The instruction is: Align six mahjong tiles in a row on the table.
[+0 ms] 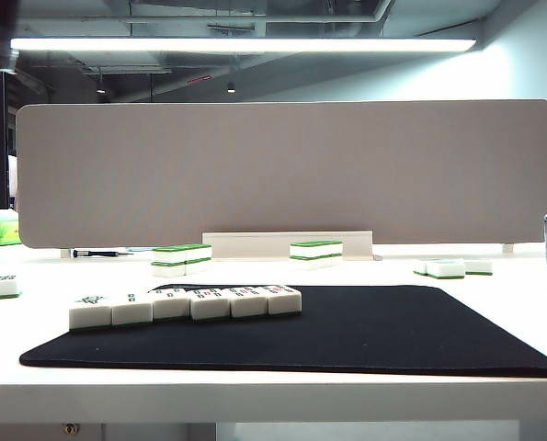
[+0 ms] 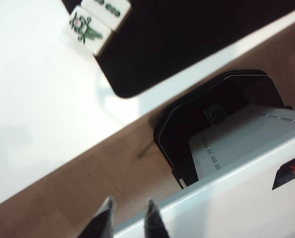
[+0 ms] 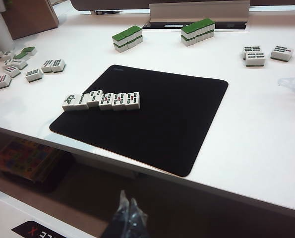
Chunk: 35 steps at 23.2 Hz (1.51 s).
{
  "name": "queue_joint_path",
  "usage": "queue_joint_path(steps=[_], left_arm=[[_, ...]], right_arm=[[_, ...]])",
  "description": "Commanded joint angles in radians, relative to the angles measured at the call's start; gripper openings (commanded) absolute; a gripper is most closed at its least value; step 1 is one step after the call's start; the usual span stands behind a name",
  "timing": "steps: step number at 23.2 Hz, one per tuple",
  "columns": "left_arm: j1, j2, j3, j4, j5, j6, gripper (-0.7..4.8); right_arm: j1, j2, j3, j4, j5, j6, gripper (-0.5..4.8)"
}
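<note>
Six mahjong tiles (image 1: 186, 304) lie face up, touching in a slightly uneven row on the black mat's (image 1: 365, 331) near-left part, on the white counter (image 1: 255, 390). Left hand (image 2: 128, 217) hangs off the counter's near edge, fingers narrowly parted, holding nothing. Right hand (image 3: 127, 208), likewise beyond the near edge, looks closed and empty, though blurred.
</note>
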Motion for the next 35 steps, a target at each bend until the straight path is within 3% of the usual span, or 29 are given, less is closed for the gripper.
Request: queue_joint_path(steps=[1,18,20,23,30,35], left_arm=[[0.0,-0.042,-0.015,-0.008,0.004,0.0,0.79],[0.0,-0.056,-0.015,0.033,0.003,-0.023,0.79],[0.002,-0.055,-0.018,0.102,-0.047,0.065,0.8],[0.03,-0.062,-0.037,0.272,-0.113,0.114,0.79],[0.195,-0.166,-0.204,0.748,-0.104,0.067,0.79],[0.342,-0.319,-0.449,0.95,-0.111,0.045,0.79]], right_arm=[[0.001,-0.012,0.003,0.012,-0.001,-0.003,-0.01],[0.001,-0.012,0.003,0.012,-0.001,-0.003,-0.01],[0.001,-0.012,0.003,0.012,-0.001,-0.003,-0.01],[0.001,-0.012,0.003,0.013,-0.001,-0.003,-0.01],[0.001,-0.012,0.003,0.013,-0.002,-0.003,-0.01],[0.002,-0.012,0.003,0.013,-0.001,-0.003,-0.01]])
